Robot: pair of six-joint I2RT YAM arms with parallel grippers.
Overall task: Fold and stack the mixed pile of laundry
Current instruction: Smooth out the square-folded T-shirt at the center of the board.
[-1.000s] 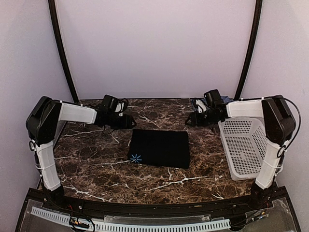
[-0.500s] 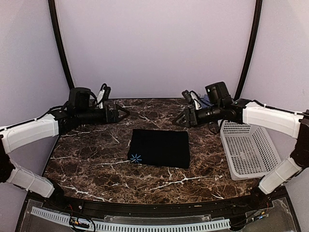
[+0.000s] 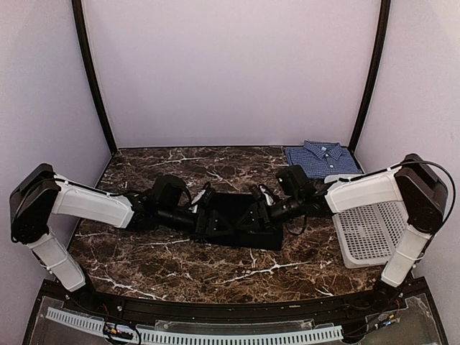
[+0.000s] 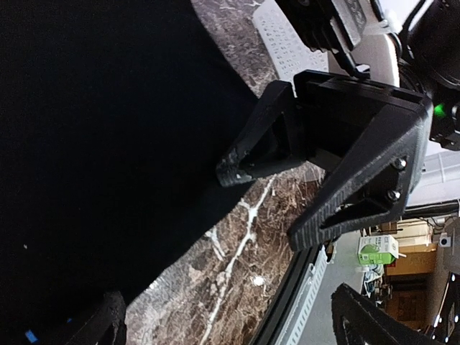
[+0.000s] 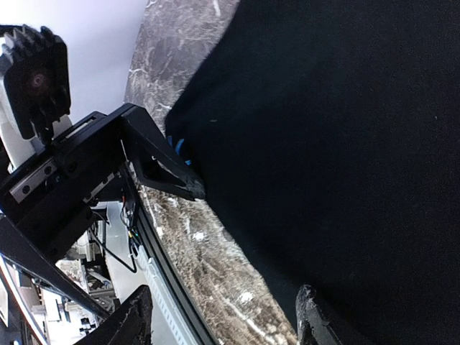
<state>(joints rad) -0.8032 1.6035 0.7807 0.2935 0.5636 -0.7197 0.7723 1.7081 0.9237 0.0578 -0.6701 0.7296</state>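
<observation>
A folded black garment with a blue starburst print lies flat in the middle of the marble table. My left gripper reaches in over it from the left. My right gripper comes from the right, and the two face each other closely above the cloth. In the left wrist view my left gripper is open, straddling the black garment at its near edge, nothing between the fingers. My right gripper is open too, over the same edge of the garment. A folded blue-and-white check shirt lies at the back right.
A white perforated basket stands at the right edge of the table, just in front of the shirt. The table's black front rail runs along the near side. Dark frame poles rise at the back corners.
Both arms have swung from the back of the table down to the black garment and now meet over it. Both jaws stand wider. The check shirt now shows uncovered at the back right.
</observation>
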